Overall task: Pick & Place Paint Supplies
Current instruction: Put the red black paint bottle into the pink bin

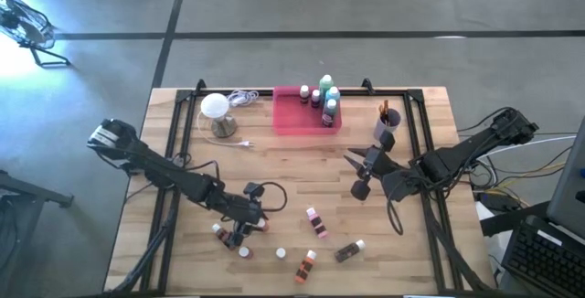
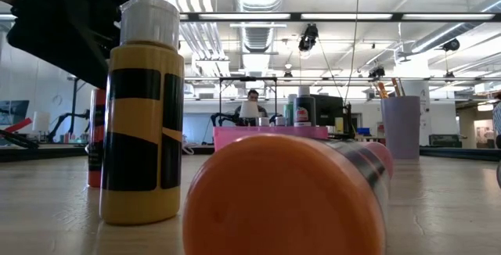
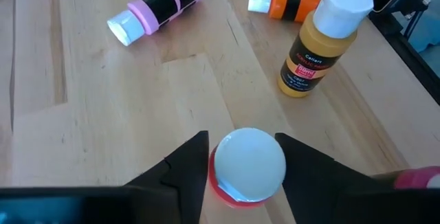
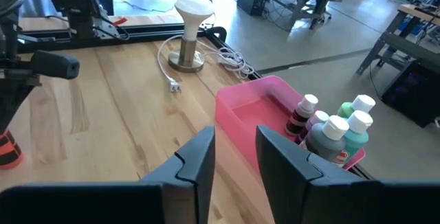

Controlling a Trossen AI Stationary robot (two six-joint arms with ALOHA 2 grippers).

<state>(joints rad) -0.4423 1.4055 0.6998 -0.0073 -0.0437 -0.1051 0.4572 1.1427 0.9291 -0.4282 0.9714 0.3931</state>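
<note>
My left gripper (image 1: pixel 245 230) is low over the near left of the table, closing around an upright red bottle's white cap (image 3: pixel 249 163). A yellow bottle (image 3: pixel 320 52) stands on its base beside it; a pink bottle (image 3: pixel 158 7), an orange one (image 3: pixel 289 1) and a brown one (image 1: pixel 347 252) lie on their sides. The pink tray (image 1: pixel 292 120) holds several upright bottles (image 4: pixel 337 135), green and blue among them. Paintbrushes stand in a purple cup (image 1: pixel 386 126). My right gripper (image 1: pixel 355 163) hangs open above mid-table, near the tray (image 4: pixel 254 110). My left gripper is closing on the red bottle's white cap (image 3: pixel 227 172), one finger (image 3: pixel 189 165) on each side, coming down on it slantwise from above. The bottle (image 2: pixel 95 138) is upright with its base on the table.
A white globe lamp (image 1: pixel 216 108) with its cord stands at the far left, beside the tray. Other small bottles (image 1: pixel 221 235) stand close around my left gripper. A black frame runs along the table's edges. Bare wood lies between the tray and the near bottles.
</note>
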